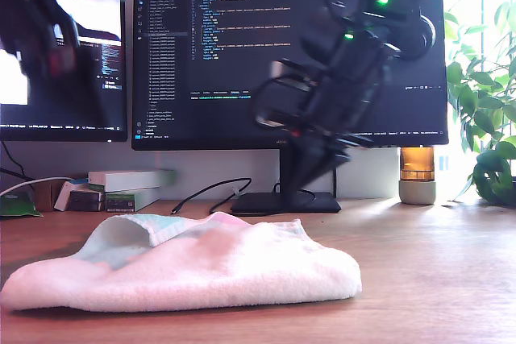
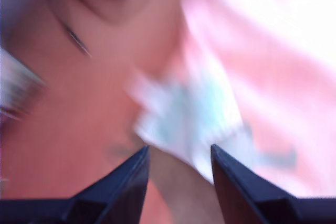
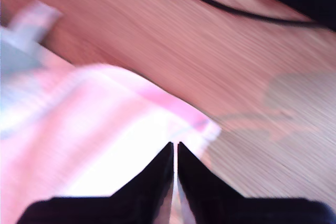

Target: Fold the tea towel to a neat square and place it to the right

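Fluffy pink-white terry tea towel lay bunched on wooden desk. Your first gripper was open, second gripper pinched shut, empty. Risk: fold slumps w/o re-grip.

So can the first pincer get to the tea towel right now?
Probably yes. My first pincer is open and looks straight down on the tea towel, with nothing between them. The view is blurred, so I can't tell how close it is.
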